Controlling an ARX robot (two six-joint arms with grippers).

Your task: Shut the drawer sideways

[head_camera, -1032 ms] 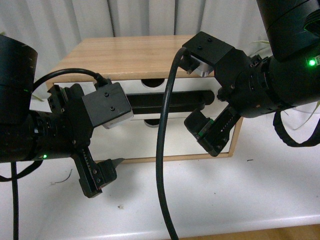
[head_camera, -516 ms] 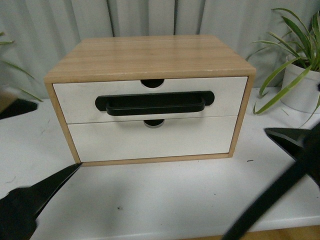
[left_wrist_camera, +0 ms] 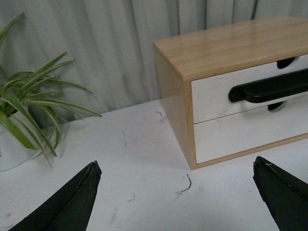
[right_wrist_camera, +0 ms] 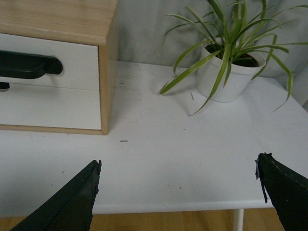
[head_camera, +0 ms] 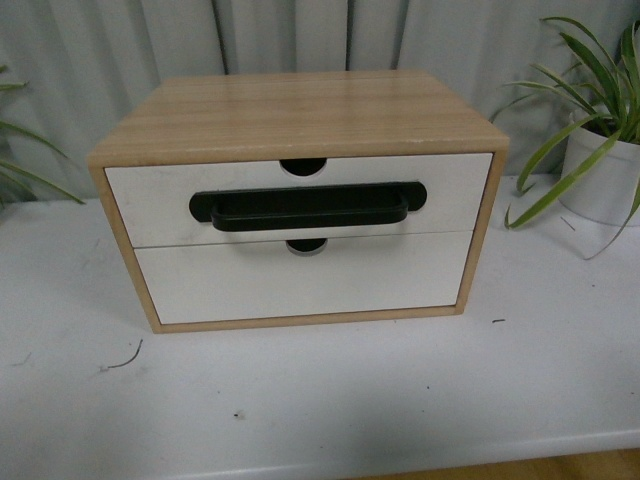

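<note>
A light wood cabinet point(head_camera: 300, 110) stands on the white table. Its upper drawer point(head_camera: 150, 200) has a white front, a long black bar handle point(head_camera: 305, 207) and a half-round notch point(head_camera: 303, 166) in its top edge. The front sits flush with the cabinet frame. It also shows in the left wrist view point(left_wrist_camera: 211, 94) and in the right wrist view point(right_wrist_camera: 77, 60). Neither gripper shows in the front view. My left gripper point(left_wrist_camera: 178, 192) is open and empty over the table, left of the cabinet. My right gripper point(right_wrist_camera: 178, 192) is open and empty near the table's front edge, right of the cabinet.
Below it is a plain white drawer front point(head_camera: 300, 285) without a handle. A white potted plant point(head_camera: 605, 170) stands right of the cabinet, another plant point(left_wrist_camera: 29, 110) left of it. A small bent wire point(head_camera: 122, 360) lies on the white table point(head_camera: 400, 400).
Both arms have pulled back from in front of the cabinet and left the front view. The drawer front has not visibly moved.
</note>
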